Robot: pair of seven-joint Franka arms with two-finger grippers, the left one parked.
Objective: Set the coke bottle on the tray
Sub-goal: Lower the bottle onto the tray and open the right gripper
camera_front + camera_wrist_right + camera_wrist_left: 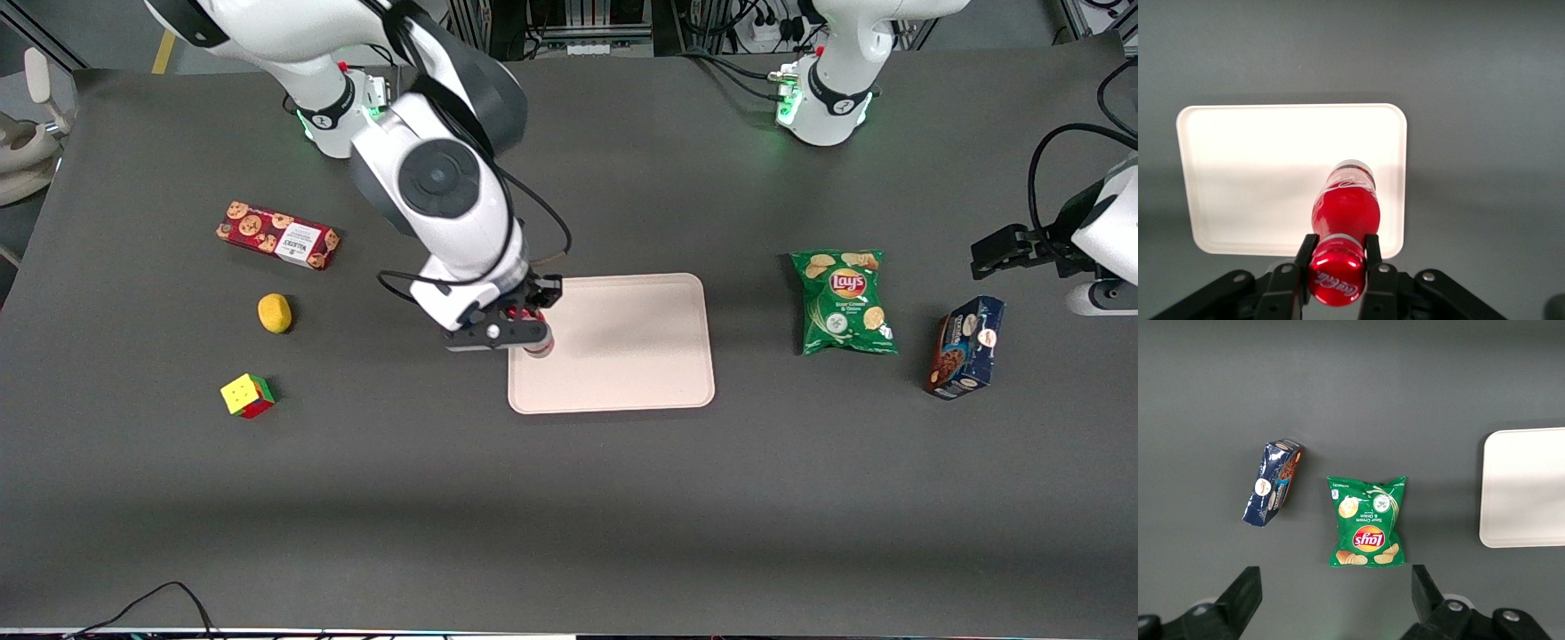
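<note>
Dark grey matting covers the whole table (569,498), smooth and unmarked apart from soft shadows. Along the edge farthest from the front camera run aluminium frame rails, power strips and black cables, and a cable loops in at the near edge.

Roughly at the table's centre lies the tray (622,356), beige-pink with rounded corners and a low rim. The gripper (524,322) hangs over the tray's edge at about 9 o'clock from the tray's middle in the front view. Its two fingers (1306,250) pinch the coke bottle (1345,207) just under the red cap, one finger on each side of the neck. In the right wrist view the bottle hangs upright, its clear base over the tray's surface just inside the rim; whether the base touches the tray cannot be told.

Toward the working arm's end of the table, well apart from the tray, sit a red cookie box (278,235), a yellow lemon-like object (275,313) and a Rubik's cube (247,395), the cube nearest the front camera of the three. Toward the parked arm's end lie a green Lay's chip bag (843,302) and, farther out, a dark blue snack box (965,347).
</note>
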